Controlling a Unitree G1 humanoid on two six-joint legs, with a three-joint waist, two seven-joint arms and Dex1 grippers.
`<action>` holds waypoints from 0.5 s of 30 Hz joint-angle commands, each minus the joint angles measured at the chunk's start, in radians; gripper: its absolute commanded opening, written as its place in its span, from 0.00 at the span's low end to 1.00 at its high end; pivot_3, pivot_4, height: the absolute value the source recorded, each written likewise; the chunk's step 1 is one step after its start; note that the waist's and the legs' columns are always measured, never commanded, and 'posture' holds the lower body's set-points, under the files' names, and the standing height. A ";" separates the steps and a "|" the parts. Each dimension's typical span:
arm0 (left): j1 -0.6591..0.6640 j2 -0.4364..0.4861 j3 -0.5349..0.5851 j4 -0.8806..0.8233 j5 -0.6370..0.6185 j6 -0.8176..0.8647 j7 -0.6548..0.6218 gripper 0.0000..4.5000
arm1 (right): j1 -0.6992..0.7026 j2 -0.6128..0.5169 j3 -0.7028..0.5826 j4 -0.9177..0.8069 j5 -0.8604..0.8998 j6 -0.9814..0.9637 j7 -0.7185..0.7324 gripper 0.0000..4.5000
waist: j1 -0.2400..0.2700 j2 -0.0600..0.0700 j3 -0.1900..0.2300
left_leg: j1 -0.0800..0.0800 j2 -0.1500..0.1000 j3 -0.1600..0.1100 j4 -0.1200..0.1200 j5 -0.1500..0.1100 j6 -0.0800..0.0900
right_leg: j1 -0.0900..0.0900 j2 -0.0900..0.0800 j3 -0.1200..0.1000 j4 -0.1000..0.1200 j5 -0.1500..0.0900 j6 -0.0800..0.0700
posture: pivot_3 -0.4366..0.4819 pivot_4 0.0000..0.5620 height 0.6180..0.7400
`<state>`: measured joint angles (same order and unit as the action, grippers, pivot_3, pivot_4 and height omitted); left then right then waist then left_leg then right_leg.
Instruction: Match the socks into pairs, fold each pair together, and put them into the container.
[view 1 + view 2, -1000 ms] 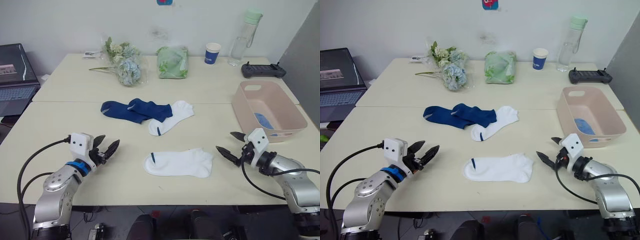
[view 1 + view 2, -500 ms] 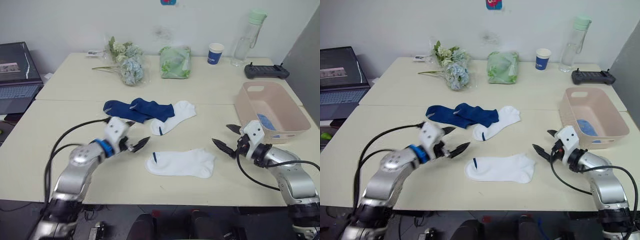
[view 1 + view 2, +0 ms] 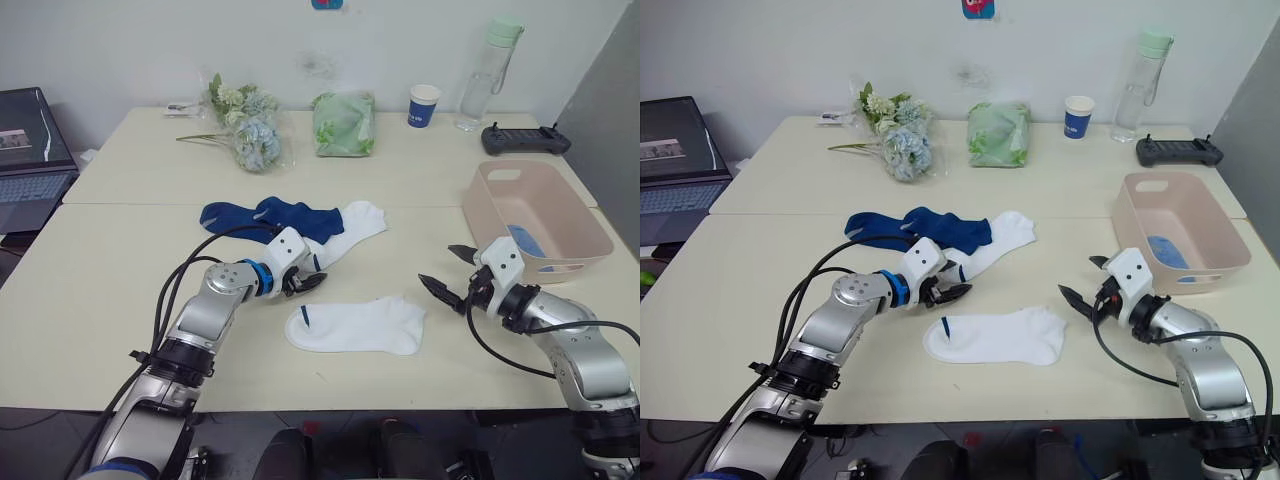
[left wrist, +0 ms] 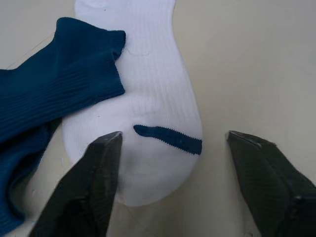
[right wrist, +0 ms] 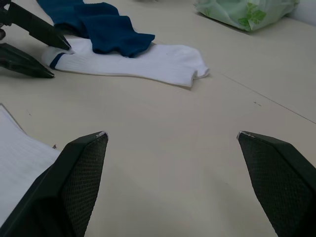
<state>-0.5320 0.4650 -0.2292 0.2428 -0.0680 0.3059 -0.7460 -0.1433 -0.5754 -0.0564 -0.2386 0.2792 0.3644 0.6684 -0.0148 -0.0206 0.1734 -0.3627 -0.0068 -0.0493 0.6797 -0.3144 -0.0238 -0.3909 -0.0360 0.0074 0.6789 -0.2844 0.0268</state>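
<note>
One white sock [image 3: 355, 325] lies flat near the table's front. A second white sock [image 3: 345, 230] lies farther back, partly under two navy socks [image 3: 265, 218]. My left gripper [image 3: 316, 275] is open and low over that far white sock's toe end. In the left wrist view its fingers [image 4: 98, 173] stand on either side of the toe's dark mark [image 4: 168, 138]. My right gripper [image 3: 436, 265] is open over bare table, just right of the front white sock. The pale pink container [image 3: 590, 240] stands at the right with a light blue sock [image 3: 527, 242] inside.
Along the table's back edge stand a bunch of flowers [image 3: 245, 130], a green bag [image 3: 345, 123], a blue paper cup [image 3: 424, 105], a clear bottle [image 3: 485, 75] and a black controller [image 3: 525, 140]. A laptop [image 3: 30, 150] sits at the far left.
My left arm has swung from the table's front left, forward and to the right, to the far white sock's toe end. My right gripper has edged slightly left. The socks have not moved.
</note>
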 commanded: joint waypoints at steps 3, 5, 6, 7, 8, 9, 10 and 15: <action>-0.028 -0.016 0.022 0.051 0.017 -0.038 0.017 0.29 | -0.005 0.000 -0.028 -0.043 0.014 0.008 -0.014 1.00 | -0.001 0.000 0.000 | 0.000 0.000 0.000 0.000 0.000 0.000 | 0.000 0.000 0.000 0.000 0.000 0.000 | 0.48 0.27 1.00; -0.039 -0.024 0.017 0.061 0.014 -0.049 0.004 0.14 | -0.010 0.001 -0.026 -0.042 0.014 0.010 -0.016 1.00 | -0.001 0.000 0.000 | 0.000 0.000 0.000 0.000 0.000 0.000 | 0.000 0.000 0.000 0.000 0.000 0.000 | 0.48 0.27 1.00; -0.042 -0.027 0.015 0.062 0.013 -0.054 -0.002 0.07 | -0.013 0.002 -0.023 -0.040 0.013 0.009 -0.017 1.00 | -0.001 0.000 0.000 | 0.000 0.000 0.000 0.000 0.000 0.000 | 0.000 0.000 0.000 0.000 0.000 0.000 | 0.48 0.27 1.00; -0.045 -0.031 0.013 0.062 0.014 -0.058 -0.004 0.01 | -0.016 0.003 -0.020 -0.036 0.011 0.006 -0.017 1.00 | -0.001 0.000 0.000 | 0.000 0.000 0.000 0.000 0.000 0.000 | 0.000 0.000 0.000 0.000 0.000 0.000 | 0.48 0.27 1.00; -0.048 -0.034 0.009 0.053 0.014 -0.067 -0.009 0.01 | -0.019 0.004 -0.014 -0.034 0.007 0.002 -0.018 1.00 | -0.001 0.000 0.000 | 0.000 0.000 0.000 0.000 0.000 0.000 | 0.000 0.000 0.000 0.000 0.000 0.000 | 0.48 0.27 1.00; -0.050 -0.036 0.004 0.040 0.015 -0.076 -0.015 0.01 | -0.023 0.006 -0.011 -0.032 0.007 0.002 -0.018 1.00 | 0.000 0.000 0.000 | 0.000 0.000 0.000 0.000 0.000 0.000 | 0.000 0.000 0.000 0.000 0.000 0.000 | 0.48 0.27 1.00; -0.050 -0.034 -0.003 0.022 0.018 -0.083 -0.027 0.01 | -0.026 0.007 -0.008 -0.032 0.006 0.002 -0.018 1.00 | 0.000 0.000 0.000 | -0.001 0.000 0.000 0.000 0.000 0.000 | 0.000 0.000 0.000 0.000 0.000 0.000 | 0.48 0.27 1.00; -0.026 -0.018 -0.015 -0.071 0.013 -0.128 -0.093 0.01 | -0.038 -0.001 0.005 -0.008 -0.012 -0.014 -0.001 1.00 | 0.001 0.000 0.000 | -0.001 0.000 0.000 0.000 0.000 0.000 | 0.000 0.000 0.000 0.000 0.000 0.000 | 0.48 0.27 1.00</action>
<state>-0.5584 0.4378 -0.2393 0.2407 -0.0457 0.2061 -0.8131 -0.1721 -0.5684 -0.0521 -0.2354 0.2737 0.3767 0.6573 -0.0142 -0.0206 0.1735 -0.3634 -0.0069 -0.0495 0.6798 -0.3142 -0.0241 -0.3912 -0.0361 0.0069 0.6785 -0.2845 0.0268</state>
